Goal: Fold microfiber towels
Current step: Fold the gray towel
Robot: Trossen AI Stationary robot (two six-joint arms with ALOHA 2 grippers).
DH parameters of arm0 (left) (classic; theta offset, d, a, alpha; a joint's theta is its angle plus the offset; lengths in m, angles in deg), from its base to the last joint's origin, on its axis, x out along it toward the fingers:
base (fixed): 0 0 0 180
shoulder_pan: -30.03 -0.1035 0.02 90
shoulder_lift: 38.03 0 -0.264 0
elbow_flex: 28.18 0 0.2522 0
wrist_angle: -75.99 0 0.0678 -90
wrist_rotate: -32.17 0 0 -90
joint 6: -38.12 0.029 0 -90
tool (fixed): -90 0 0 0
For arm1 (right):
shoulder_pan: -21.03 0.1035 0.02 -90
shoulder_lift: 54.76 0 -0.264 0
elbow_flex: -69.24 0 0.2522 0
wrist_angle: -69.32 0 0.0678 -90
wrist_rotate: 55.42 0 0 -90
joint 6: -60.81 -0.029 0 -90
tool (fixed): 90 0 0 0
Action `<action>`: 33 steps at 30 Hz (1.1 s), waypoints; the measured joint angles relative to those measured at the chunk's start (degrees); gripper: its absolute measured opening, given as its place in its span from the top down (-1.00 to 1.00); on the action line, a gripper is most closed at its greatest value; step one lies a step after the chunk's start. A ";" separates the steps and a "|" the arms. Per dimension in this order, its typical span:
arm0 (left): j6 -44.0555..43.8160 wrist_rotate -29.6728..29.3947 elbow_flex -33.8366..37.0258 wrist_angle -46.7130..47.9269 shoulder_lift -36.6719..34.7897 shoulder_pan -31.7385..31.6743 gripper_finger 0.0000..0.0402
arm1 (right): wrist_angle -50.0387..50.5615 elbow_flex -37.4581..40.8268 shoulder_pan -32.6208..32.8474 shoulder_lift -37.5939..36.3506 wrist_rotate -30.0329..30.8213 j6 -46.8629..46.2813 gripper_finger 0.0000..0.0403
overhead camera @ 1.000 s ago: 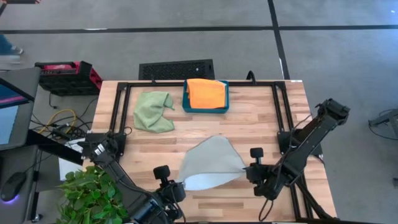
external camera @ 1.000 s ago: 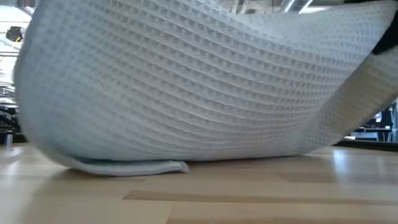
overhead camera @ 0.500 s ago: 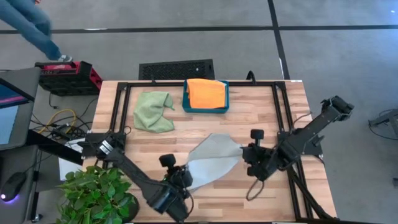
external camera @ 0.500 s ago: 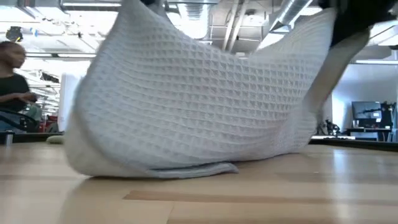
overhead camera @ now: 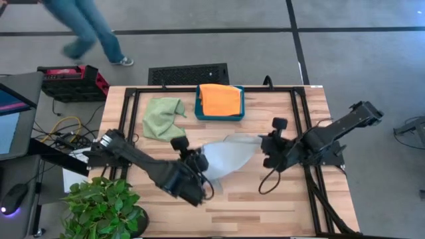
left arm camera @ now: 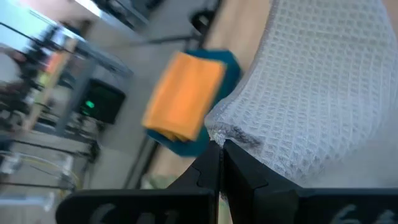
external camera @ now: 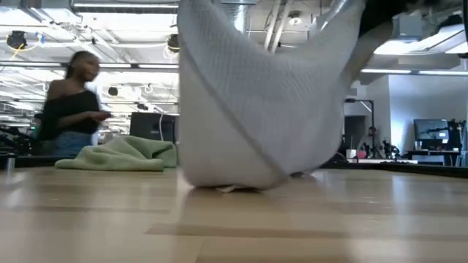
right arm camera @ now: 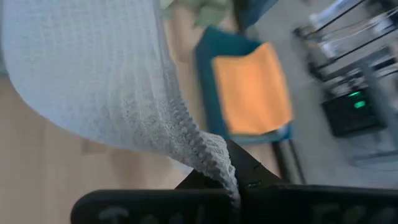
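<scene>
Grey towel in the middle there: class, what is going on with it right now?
Both grippers are shut on the grey towel, left gripper on one edge, right gripper on the other, lifting it so only its bottom touches the table. The green towel lies crumpled; the orange towel sits folded in the teal tray.

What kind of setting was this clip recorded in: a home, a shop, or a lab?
Most likely a robotics lab or workshop. The low view shows exposed ceiling ducts, monitors on desks and a person walking past behind the wooden table, which carries two robot arms.
</scene>
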 joint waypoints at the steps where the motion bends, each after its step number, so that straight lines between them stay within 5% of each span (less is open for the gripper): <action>1: 1.11 -1.43 0.00 -0.02 -1.15 -0.52 1.00 | 0.60 -1.25 -0.21 -0.62 1.28 0.91 0.98; 11: 8.21 -8.34 -0.07 0.00 -7.84 -3.14 1.00 | 3.38 -6.89 0.55 -5.94 9.56 3.35 0.98; 21: 3.43 5.14 -0.04 -0.03 -1.13 2.16 1.00 | 4.81 -0.38 8.36 -2.57 0.66 -9.66 0.98; 33: -10.44 22.37 0.00 -5.23 13.21 10.55 1.00 | 1.37 3.73 21.18 11.57 -12.06 -29.96 0.96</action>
